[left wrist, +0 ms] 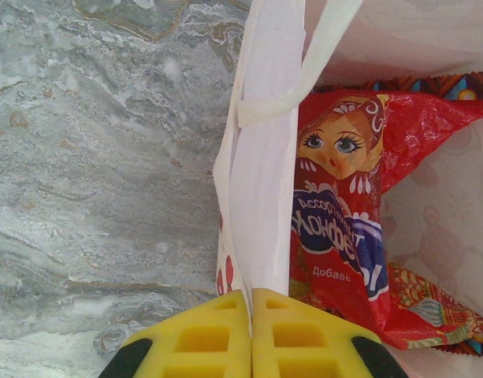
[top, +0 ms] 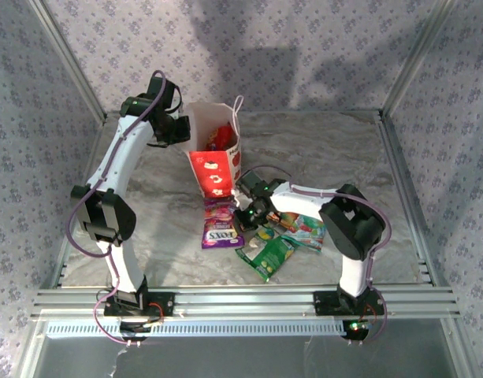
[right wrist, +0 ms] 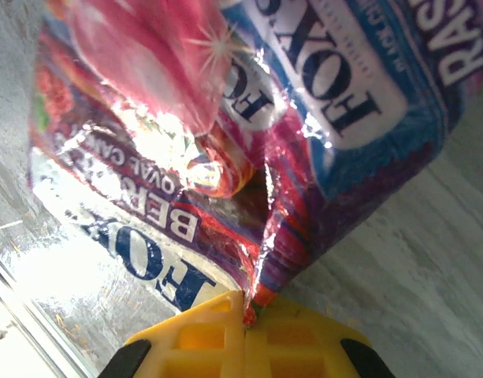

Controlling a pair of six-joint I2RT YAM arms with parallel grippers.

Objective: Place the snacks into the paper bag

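Observation:
The red-and-white paper bag stands open at the back of the table. My left gripper is shut on its left rim; the left wrist view shows the yellow pads pinching the white bag wall. A large red packet sits inside the bag. The purple FOX'S packet lies in front of the bag, and my right gripper is shut on its right edge. Up close, the crumpled purple foil is clamped between my right gripper's yellow pads.
A green packet, a teal one and an orange one lie under the right arm, right of the purple packet. Metal rails edge the marble tabletop, with patterned walls around it.

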